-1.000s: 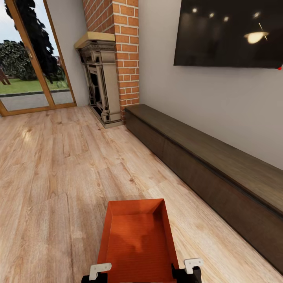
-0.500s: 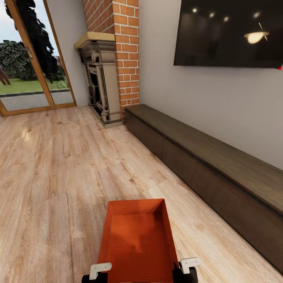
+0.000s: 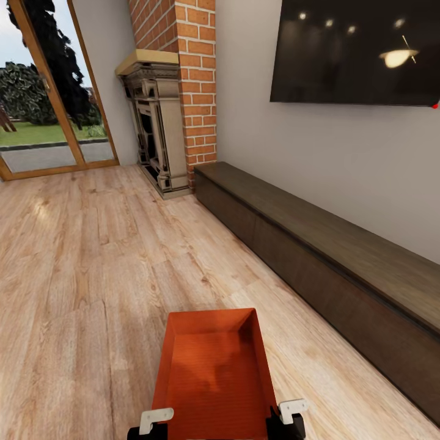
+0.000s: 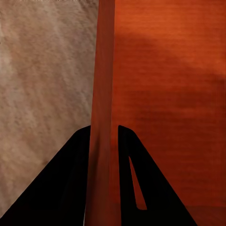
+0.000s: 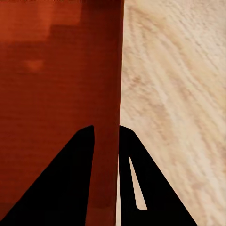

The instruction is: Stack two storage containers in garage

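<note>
close in, the left tool (image 4: 104, 141) pinches the left wall of an orange-red storage container (image 3: 214, 373), one finger on each side. the right tool (image 5: 107, 141) clamps the right wall the same way. the open box sits low between them over the wood plank floor (image 3: 79, 275). beyond run the dark low cabinet (image 3: 330, 256), brick fireplace (image 3: 165, 122), wall tv (image 3: 357, 52) and glass doors (image 3: 43, 91).

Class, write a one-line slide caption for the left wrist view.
Left end effector straddles the orange container's wall above wood floor.
</note>
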{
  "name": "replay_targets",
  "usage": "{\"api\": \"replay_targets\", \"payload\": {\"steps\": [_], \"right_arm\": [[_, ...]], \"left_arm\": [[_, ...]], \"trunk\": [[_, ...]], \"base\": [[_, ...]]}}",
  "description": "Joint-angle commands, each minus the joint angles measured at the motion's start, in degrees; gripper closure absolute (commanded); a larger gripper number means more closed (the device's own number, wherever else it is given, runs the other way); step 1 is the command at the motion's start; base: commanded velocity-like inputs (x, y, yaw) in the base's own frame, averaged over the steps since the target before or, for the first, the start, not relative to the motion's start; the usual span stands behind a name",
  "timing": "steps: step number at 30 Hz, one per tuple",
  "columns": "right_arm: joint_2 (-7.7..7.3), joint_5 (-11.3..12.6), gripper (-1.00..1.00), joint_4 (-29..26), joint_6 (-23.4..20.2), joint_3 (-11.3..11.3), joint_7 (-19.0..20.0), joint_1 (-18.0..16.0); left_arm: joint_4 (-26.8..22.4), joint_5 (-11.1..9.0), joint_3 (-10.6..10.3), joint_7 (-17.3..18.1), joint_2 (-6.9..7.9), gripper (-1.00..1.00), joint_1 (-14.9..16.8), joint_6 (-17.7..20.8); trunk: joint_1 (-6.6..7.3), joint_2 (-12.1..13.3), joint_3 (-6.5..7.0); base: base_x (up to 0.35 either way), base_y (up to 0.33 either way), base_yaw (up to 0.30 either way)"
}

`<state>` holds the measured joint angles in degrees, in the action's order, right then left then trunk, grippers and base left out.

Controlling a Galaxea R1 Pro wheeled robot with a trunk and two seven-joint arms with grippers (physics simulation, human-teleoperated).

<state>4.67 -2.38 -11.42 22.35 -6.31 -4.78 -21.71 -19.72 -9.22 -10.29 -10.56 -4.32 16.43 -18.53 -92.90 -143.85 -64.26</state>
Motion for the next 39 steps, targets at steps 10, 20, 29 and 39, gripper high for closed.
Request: {"api": "replay_targets", "payload": {"steps": [10,20,29,39], "right_arm": [[-0.27,0.4,1.0,-0.2,0.3,0.6,-0.9,-0.1],[-0.21,0.4,1.0,-1.3,0.1,0.7,-0.9,0.0],[-0.19,0.4,1.0,-1.5,0.1,0.8,-0.8,0.0],[-0.19,0.4,1.0,-1.9,0.1,0.8,-0.8,0.0]], "left_arm": [[0.1,-0.9,-0.9,-0.7,0.1,1.0,0.0,-0.3],[0.1,-0.9,-0.9,-0.7,0.1,1.0,0.0,-0.3],[0.0,-0.9,-0.9,-0.7,0.1,1.0,0.0,-0.3],[0.0,-0.9,-0.9,-0.7,0.1,1.0,0.0,-0.3]], "trunk": [[0.01,0.0,-0.04],[0.01,0.0,-0.04],[0.01,0.0,-0.04],[0.01,0.0,-0.04]], "base": [[0.0,0.0,0.0],[0.0,0.0,0.0],[0.0,0.0,0.0],[0.0,0.0,0.0]]}}
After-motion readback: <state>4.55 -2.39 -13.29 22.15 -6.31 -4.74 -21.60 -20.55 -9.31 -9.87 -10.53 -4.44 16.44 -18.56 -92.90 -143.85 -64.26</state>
